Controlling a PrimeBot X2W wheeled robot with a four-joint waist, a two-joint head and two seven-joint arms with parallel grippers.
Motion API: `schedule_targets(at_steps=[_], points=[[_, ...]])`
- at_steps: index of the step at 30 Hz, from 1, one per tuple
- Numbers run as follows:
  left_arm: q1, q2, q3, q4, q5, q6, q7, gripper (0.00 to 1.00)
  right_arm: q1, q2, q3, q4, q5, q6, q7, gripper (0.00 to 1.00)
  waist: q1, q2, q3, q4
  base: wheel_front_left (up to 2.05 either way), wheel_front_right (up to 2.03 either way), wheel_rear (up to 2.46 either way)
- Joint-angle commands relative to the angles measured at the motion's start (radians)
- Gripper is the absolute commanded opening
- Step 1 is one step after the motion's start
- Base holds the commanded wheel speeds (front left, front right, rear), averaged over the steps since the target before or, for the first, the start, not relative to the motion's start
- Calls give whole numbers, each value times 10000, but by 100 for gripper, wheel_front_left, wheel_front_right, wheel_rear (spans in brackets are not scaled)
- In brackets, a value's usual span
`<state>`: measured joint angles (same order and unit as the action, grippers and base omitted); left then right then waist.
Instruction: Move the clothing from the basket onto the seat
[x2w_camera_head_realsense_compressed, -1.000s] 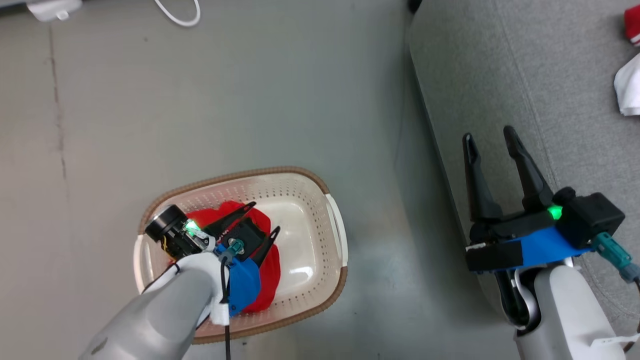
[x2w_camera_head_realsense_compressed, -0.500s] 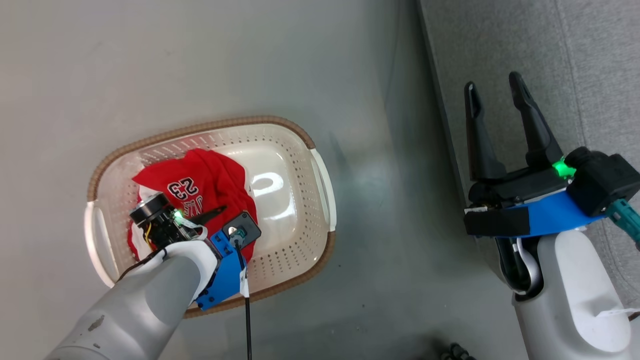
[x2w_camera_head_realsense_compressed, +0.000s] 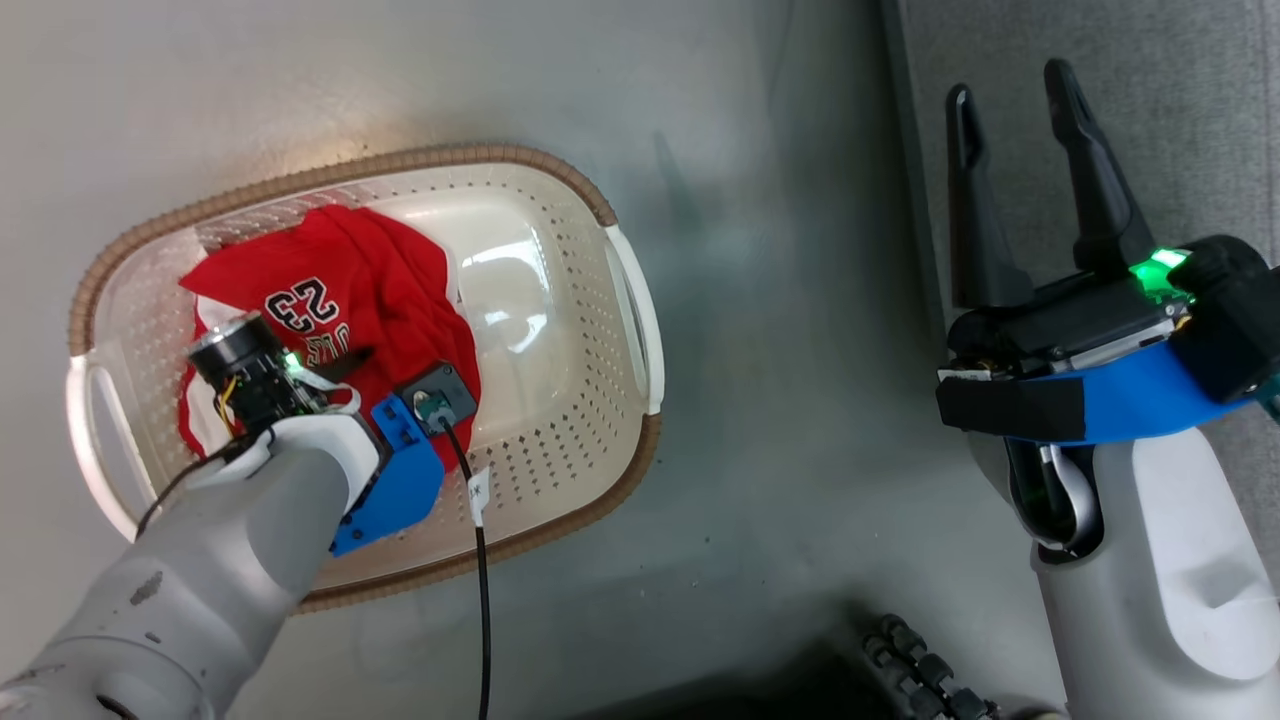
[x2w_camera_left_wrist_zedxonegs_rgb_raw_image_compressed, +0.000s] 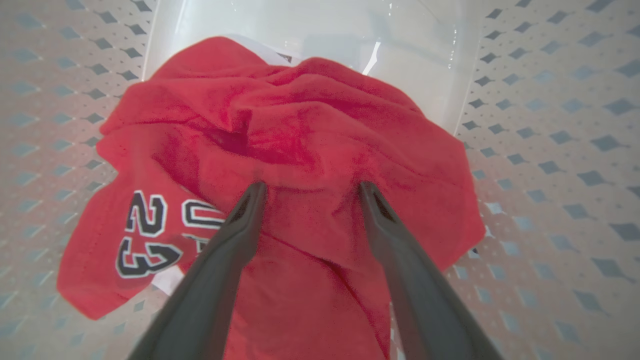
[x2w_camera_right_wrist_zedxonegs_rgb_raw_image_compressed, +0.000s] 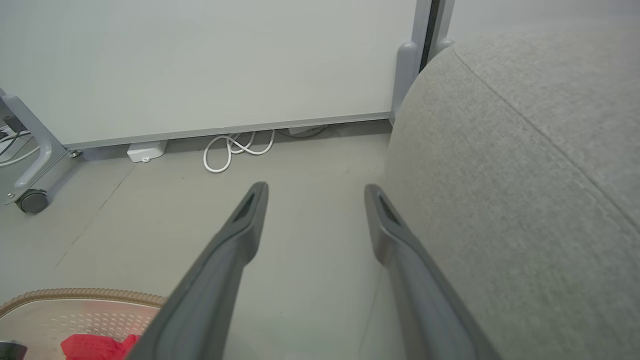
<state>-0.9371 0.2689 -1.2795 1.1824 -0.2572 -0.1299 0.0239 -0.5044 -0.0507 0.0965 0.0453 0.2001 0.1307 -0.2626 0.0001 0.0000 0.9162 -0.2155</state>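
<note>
Nearest to us in the left wrist view, the left gripper (x2w_camera_left_wrist_zedxonegs_rgb_raw_image_compressed: 311, 187) has its two fingers spread apart, with nothing clamped between them. The clothing (x2w_camera_left_wrist_zedxonegs_rgb_raw_image_compressed: 300, 130) lies straight under and ahead of them. It is a crumpled red heap, and both fingertips end at a raised fold running across its middle. We cannot tell whether the tips press into the cloth. A printed 23 sits just left of the left finger, wholly in view.

In the head view the heap fills the end of the basket (x2w_camera_head_realsense_compressed: 622, 300) on our left. It stretches slantwise from the far left wall toward the near middle, roughly across the basket's width, and the number reads upside down to us. The basket's right end shows bare glossy bottom.

Farther right, well apart from the basket, the right gripper (x2w_camera_head_realsense_compressed: 1010, 85) hangs with its fingers parted and empty. They point away from us over the edge where the floor (x2w_camera_head_realsense_compressed: 780, 480) meets the seat (x2w_camera_head_realsense_compressed: 1160, 110). Beyond it, in the right wrist view, a white cable (x2w_camera_right_wrist_zedxonegs_rgb_raw_image_compressed: 235, 150) is coiled at the foot of a pale wall (x2w_camera_right_wrist_zedxonegs_rgb_raw_image_compressed: 200, 60).
</note>
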Motion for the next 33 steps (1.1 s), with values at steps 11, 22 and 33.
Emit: schedule_targets(at_steps=[11,22,33], points=[[-855,192,-33,378,518,-6,362,100,-309,6,-110,-488,-26,1,-34,100,-1,0,1143,-155,0,0,0],[-1149,206,-34,570,377,-6,663,100,-252,6,-157,-661,120,1,-36,100,-1,0,1494,-327,0,0,0],[-1176,26,-27,615,358,27,1218,0,-320,5,-179,-582,170,1,-36,100,-1,0,1471,-385,0,0,0]])
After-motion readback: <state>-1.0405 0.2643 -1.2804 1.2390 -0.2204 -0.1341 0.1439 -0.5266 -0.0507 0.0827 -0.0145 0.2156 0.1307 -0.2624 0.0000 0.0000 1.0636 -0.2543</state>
